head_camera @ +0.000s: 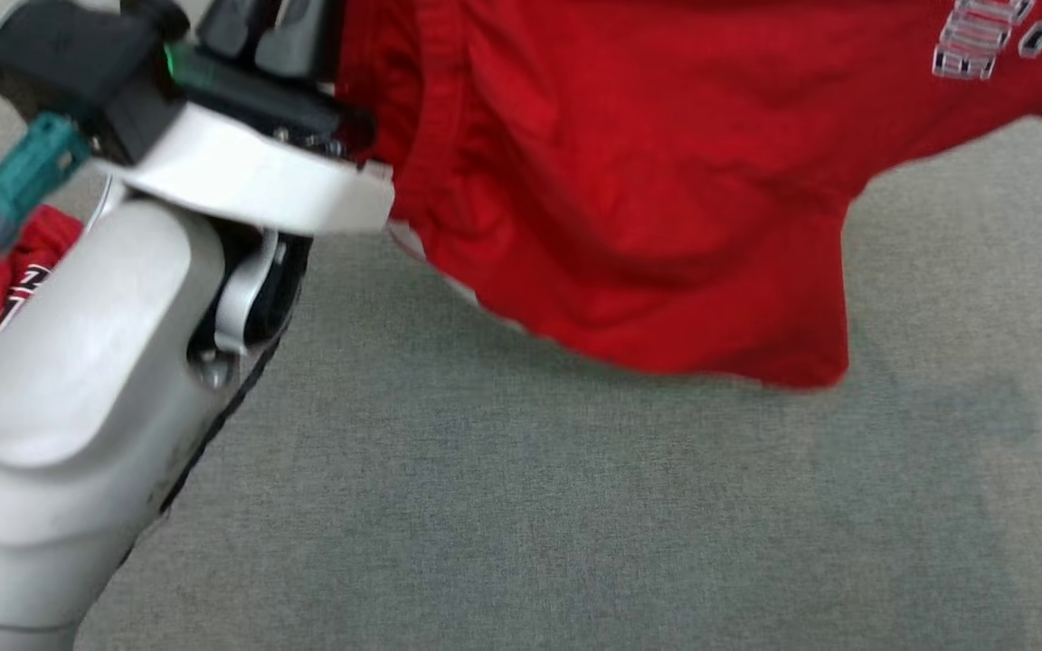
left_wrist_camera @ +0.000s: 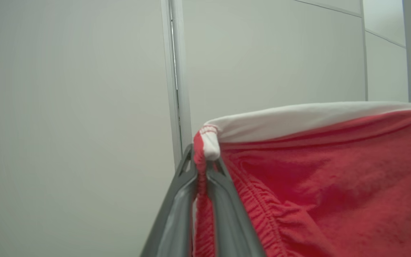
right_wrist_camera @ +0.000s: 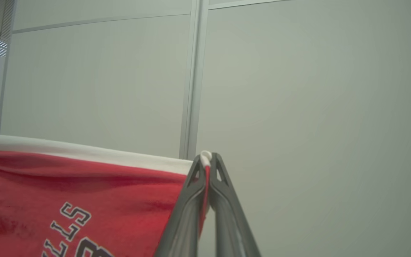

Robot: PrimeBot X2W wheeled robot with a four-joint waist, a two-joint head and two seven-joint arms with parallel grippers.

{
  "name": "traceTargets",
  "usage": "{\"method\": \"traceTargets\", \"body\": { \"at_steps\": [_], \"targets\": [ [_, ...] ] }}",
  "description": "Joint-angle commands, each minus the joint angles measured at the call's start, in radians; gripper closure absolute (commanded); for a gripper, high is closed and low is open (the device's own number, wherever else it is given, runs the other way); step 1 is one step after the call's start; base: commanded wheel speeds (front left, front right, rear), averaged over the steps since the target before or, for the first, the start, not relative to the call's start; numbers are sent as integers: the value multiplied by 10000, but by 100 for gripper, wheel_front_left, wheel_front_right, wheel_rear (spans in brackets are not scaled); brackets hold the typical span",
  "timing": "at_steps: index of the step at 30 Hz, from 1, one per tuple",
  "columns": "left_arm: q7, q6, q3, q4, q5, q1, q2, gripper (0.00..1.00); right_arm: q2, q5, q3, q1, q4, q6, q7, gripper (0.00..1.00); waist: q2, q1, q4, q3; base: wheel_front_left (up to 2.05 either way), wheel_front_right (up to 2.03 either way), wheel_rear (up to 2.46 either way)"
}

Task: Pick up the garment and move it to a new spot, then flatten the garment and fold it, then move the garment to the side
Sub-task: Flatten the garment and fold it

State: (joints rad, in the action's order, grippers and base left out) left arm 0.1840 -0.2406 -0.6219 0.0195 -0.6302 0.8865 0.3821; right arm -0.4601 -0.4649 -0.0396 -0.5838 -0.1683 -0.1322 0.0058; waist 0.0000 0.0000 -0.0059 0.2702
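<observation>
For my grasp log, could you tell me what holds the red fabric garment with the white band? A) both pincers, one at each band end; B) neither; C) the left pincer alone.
A: the left pincer and the right pincer each clamp one end of the white band on the red garment.

Soft, even indoor light, no hard glare. Head view: red garment (head_camera: 629, 208) is motion-blurred along the lower hem and in the lettering top right. It throws a faint, diffuse shadow on the grey cloth surface (head_camera: 521, 506), lower right of the hem. Pale forearm (head_camera: 78, 380) sits close to the lens, soft, with a mild sheen. Left wrist view: bright, washed out, garment reads pinkish. Left gripper (left_wrist_camera: 203, 160) near the lens is out of focus, and the wall panels (left_wrist_camera: 66, 107) are flat and shadowless. Right wrist view: slightly dimmer and greyer, panel seams bow a little, small bright strip (right_wrist_camera: 0, 48) at far left.
</observation>
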Motion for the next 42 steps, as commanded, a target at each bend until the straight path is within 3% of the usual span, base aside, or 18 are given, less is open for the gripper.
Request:
{"method": "traceTargets", "body": {
  "at_steps": [1,5,11,18,24,29,33,42],
  "targets": [
    [131,178,113,-504,-118,478,-147,100,-121,-96,129,-571,400,28,-139,100,0,0,136,497,0,0,0],
    [551,931,298,-2671,-117,2123,-890,100,-275,-180,972,-2947,2221,28,-438,100,0,0,130,943,0,0,0],
    [816,1842,1068,-5525,476,3574,-1930,100,457,-196,2557,-5449,5193,27,-1419,100,0,0,-126,1197,0,0,0],
    [806,2767,2246,-7888,1168,2425,-2822,100,1607,-778,4460,-5507,8496,25,-2152,100,0,0,-389,1267,0,0,0],
    [808,3019,2737,-9294,1345,1449,-3194,100,2125,-1642,5669,-4754,9931,25,-2556,100,0,0,-434,1392,0,0,0],
    [807,3140,2959,-9415,1504,570,-3290,100,2042,-2242,6168,-3804,9772,24,-2717,100,0,0,-381,1358,0,0,0],
    [808,3269,2762,-8839,1357,-424,-3292,100,1737,-2294,5650,-2489,8567,25,-2711,100,0,0,-338,1174,0,0,0],
    [807,3076,2787,-5580,2275,-3993,-3283,100,1310,-1299,4125,1844,5093,24,-2707,100,0,0,-270,222,0,0,0]
  ]
}}
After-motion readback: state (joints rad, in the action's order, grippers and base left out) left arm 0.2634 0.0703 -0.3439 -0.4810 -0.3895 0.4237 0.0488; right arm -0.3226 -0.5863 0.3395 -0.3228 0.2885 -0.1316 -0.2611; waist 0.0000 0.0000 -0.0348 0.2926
